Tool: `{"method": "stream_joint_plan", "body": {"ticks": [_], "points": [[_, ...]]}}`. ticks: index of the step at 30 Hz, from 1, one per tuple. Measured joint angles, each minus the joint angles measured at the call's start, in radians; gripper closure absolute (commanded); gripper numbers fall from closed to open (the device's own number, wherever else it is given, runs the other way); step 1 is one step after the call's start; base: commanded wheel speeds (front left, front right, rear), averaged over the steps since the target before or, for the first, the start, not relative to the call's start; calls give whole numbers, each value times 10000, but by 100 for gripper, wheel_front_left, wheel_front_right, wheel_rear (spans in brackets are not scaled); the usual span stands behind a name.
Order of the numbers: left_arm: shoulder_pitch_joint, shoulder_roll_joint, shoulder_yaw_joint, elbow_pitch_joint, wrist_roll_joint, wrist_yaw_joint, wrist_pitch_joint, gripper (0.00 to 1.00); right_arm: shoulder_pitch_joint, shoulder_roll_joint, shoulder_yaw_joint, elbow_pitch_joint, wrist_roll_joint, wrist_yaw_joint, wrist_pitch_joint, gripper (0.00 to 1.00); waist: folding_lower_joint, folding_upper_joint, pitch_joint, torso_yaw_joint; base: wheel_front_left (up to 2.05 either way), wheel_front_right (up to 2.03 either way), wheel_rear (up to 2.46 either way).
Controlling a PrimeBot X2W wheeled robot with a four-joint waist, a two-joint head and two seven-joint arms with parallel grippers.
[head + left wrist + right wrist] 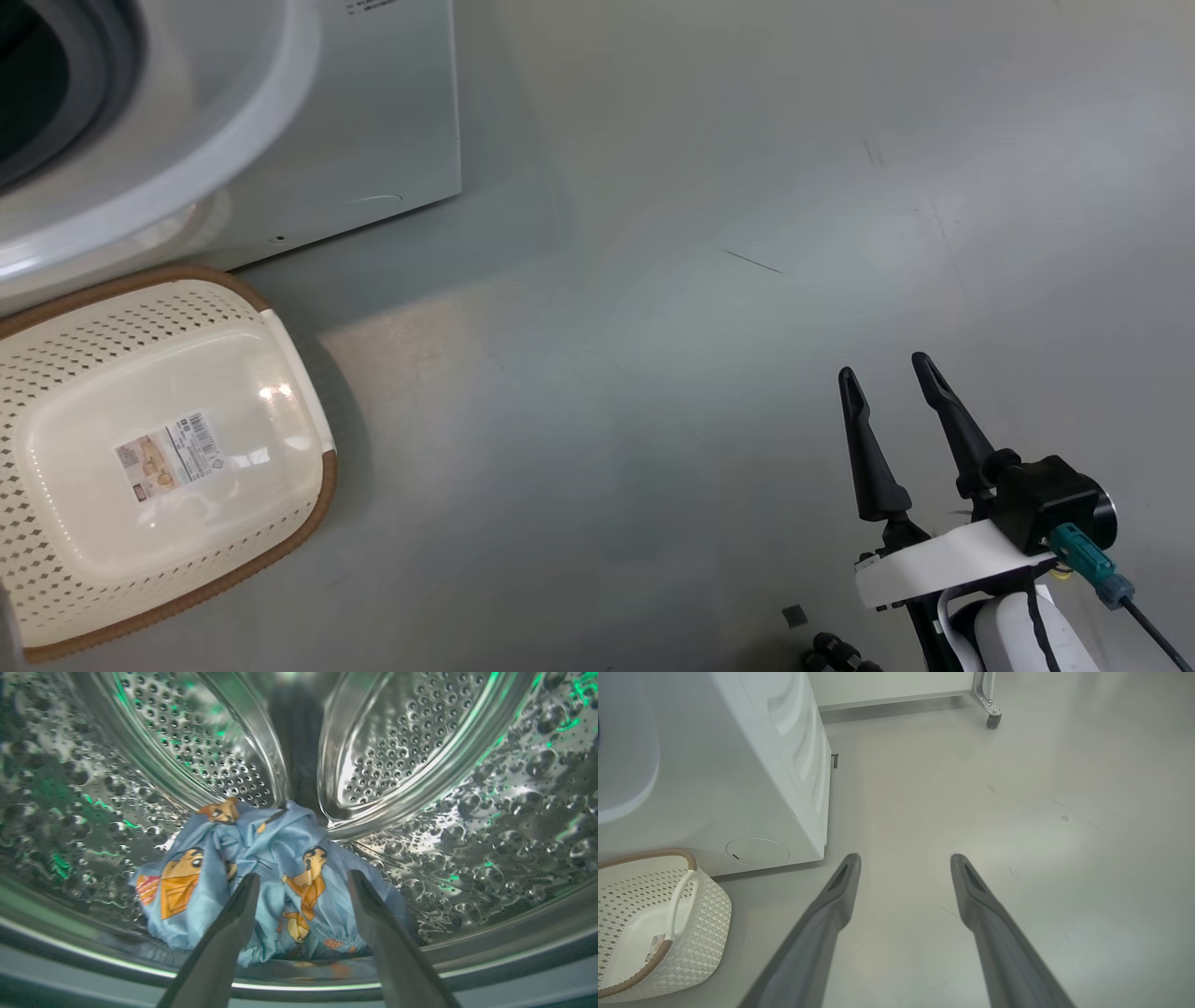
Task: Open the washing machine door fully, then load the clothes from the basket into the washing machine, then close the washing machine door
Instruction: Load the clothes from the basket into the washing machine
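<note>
While the big white washing machine (373, 112) and the cream perforated plastic basket (84, 345) (bare inside) wait, blue cartoon-print clothes (280, 858) lie in the steel drum (467, 835); our left gripper (303, 876) and right gripper (885, 366) gape empty. Loading looks done; next we back out and shut it.

The label (170, 455) in the basket (93, 331) is illegible.

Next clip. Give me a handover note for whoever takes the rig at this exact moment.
Left gripper: open, inside the drum, fingers apart at the clothes, not gripping.
Right gripper: open, idle over the floor.
Clothes: blue printed heap on the drum bottom.
Basket: on the floor by the washing machine, bottom bare.
Done: loading, as far as shown.
Left: withdraw the left arm, shut the machine.
</note>
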Motion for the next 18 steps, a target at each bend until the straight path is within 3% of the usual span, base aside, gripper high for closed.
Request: {"method": "stream_joint_plan", "body": {"ticks": [7, 18], "points": [[576, -696, 113, 265, -263, 19, -453, 0, -123, -8, -84, 117, -50, 90, 0, 0, 0, 0, -535, 542, 0, 0, 0], [1928, -1797, 117, 205, -663, -460, -886, 0, -202, -35, -142, 366, -82, 167, 0, 0, 0, 0, -1346, 1425, 0, 0, 0]]}}
